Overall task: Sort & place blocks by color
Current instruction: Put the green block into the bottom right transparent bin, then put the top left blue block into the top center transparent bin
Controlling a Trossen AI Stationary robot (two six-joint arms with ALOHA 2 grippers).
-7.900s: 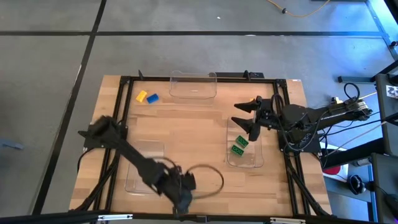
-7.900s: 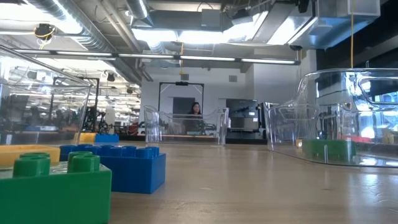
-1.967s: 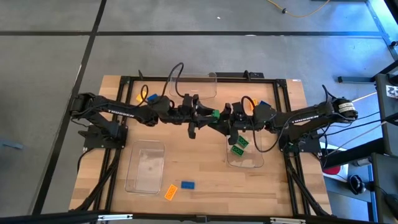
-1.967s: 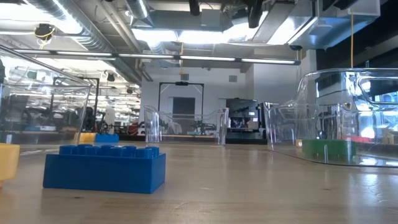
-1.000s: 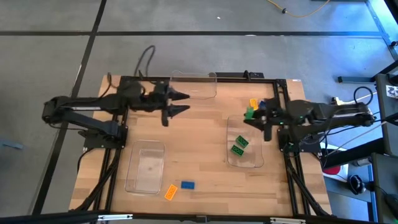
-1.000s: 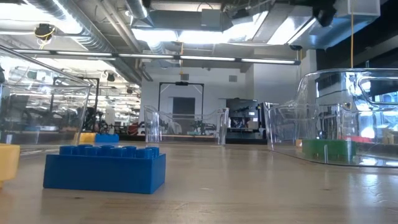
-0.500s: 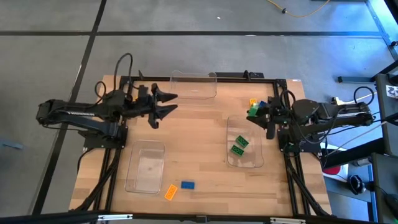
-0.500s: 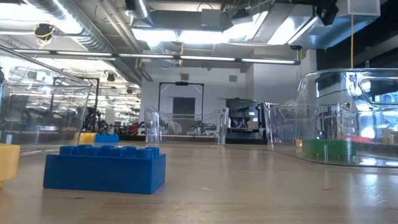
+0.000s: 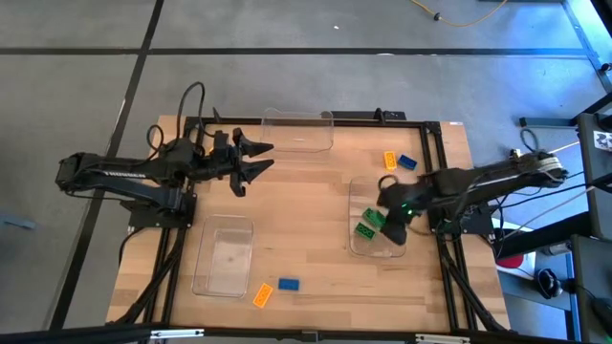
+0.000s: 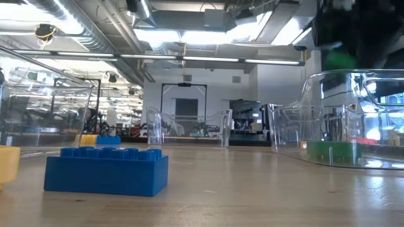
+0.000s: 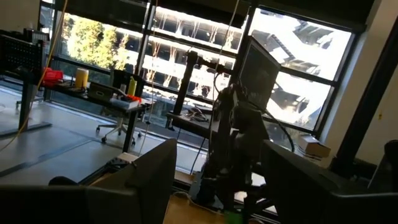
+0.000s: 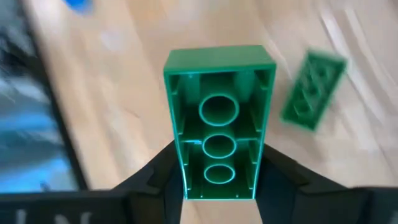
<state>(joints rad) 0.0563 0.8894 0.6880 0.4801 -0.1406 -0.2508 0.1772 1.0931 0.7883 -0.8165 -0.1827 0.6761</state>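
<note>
My right gripper [image 9: 394,220] hangs over the clear right-hand tray [image 9: 356,250], pointing steeply down and shut on a green block [image 12: 219,118]. In the low view the gripper and its green block [image 10: 341,60] blur just above the tray's rim. Two more green blocks [image 9: 369,224] lie flat on the tray's floor; one of them [image 12: 313,91] shows beside the held one. My left gripper [image 9: 268,156] hovers open over the table's far left with nothing between its fingers. My right gripper pinches the green block's two long sides at one end [image 12: 217,180] between its two fingers. The fingers slant down from the right and lie along the block. The block sticks out past the fingertips, hollow underside toward the wrist, lifted clear above the tray floor.
An orange block [image 9: 390,160] and a blue block [image 9: 407,162] lie at the far right. Another orange block [image 9: 263,294] and blue block [image 9: 288,285] lie near the front edge. A clear tray [image 9: 297,132] stands at the far edge, another [image 9: 223,253] at the near left.
My right gripper has dropped and swung toward the near edge, from beside the far-right blocks to over the right tray, tipping from about level to steeply down with the green block held. My left gripper has drawn back a little toward the table's left edge, staying open.
</note>
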